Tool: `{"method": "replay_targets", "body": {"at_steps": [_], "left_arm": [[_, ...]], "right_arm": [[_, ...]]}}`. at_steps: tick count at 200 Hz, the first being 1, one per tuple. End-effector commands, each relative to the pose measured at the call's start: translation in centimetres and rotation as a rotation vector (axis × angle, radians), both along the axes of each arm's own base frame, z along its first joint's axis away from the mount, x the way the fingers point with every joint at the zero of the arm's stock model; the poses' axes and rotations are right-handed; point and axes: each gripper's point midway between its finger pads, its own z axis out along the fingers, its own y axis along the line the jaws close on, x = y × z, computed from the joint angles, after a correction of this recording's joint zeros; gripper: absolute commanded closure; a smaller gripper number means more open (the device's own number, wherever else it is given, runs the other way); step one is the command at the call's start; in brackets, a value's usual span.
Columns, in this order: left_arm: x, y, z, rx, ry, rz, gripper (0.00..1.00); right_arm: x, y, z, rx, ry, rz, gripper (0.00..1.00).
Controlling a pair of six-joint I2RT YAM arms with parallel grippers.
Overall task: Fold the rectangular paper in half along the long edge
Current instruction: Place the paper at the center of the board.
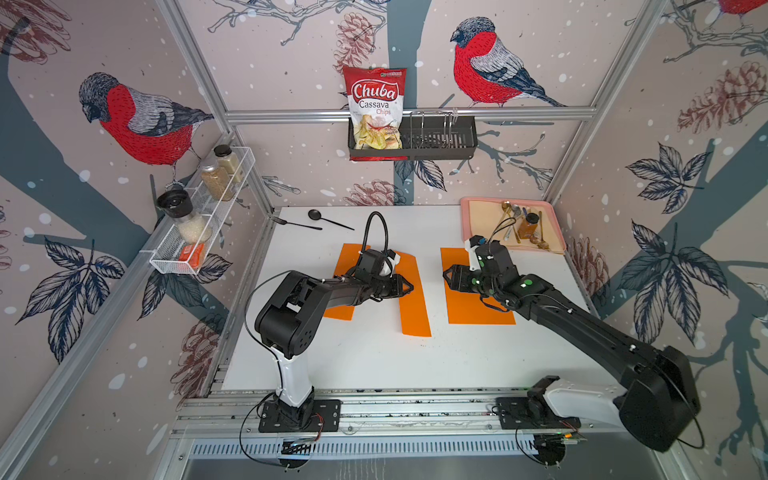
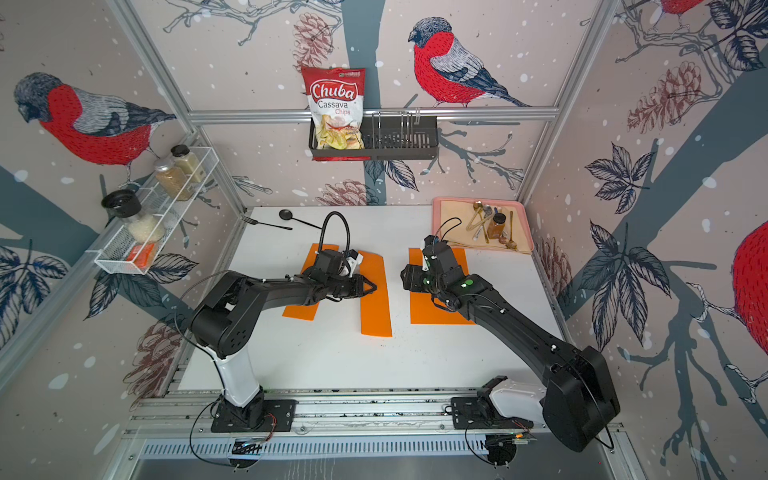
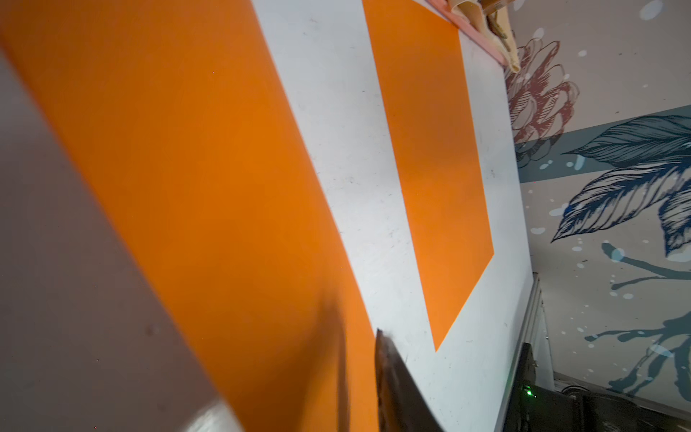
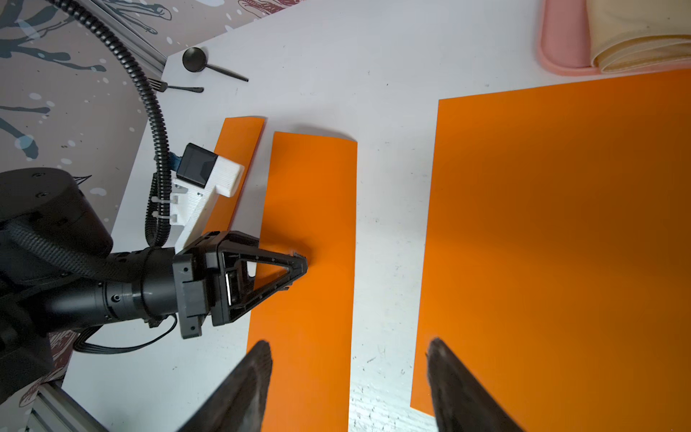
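I judge the fold made: left gripper (image 4: 299, 271) at the orange strip (image 4: 318, 194), gap unreadable; right gripper (image 4: 347, 344), three o'clock, wide, empty. Next: close the left gripper and press the fold flat.

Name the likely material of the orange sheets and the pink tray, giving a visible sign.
Orange sheets: probably thin matte paper or card; they lie flat with no glare. Pink tray: likely smooth plastic or silicone; rounded moulded rim.

Unfolded sheet (image 1: 469, 309): orange rectangle, laid flat on the desk (image 1: 374, 357), right side.
Middle strip (image 1: 415, 311): orange, narrow, set apart beside it.
Left strip (image 1: 338, 309): orange, narrow, partly hidden.
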Motion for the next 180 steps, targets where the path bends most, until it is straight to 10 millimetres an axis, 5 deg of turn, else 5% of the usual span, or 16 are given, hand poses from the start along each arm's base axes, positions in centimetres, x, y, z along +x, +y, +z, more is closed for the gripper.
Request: {"method": "replay_targets", "body": {"at_steps": [1,78,104,127,152,180], "left_arm": [[0.5,1.5,-1.2,0.109,-0.006,0.030,0.60],[1.8,6.8,-0.9,0.428,0.000,0.207,0.42],[1.1,5.3,1.7,0.360,-0.033,0.206,0.44],[-0.4,1.7,3.5,0.254,-0.058,0.152,0.58],[-1.7,-1.6,3.7,0.143,-0.034,0.118,1.00],[-2.8,-2.1,0.7,0.159,0.046,0.148,1.00]], "right_arm": [[-0.1,0.2,0.3,-0.003,-0.015,0.023,0.32],[-0.2,0.8,-1.8,-0.007,0.040,0.045,0.31],[1.1,-1.7,-1.6,-0.027,0.031,-0.066,0.32],[1.8,-3.2,-1.3,-0.049,0.004,-0.130,0.32],[2.1,-4.6,-0.7,-0.062,-0.012,-0.180,0.33],[2.1,-6.2,-0.4,-0.062,-0.019,-0.218,0.33]]}}
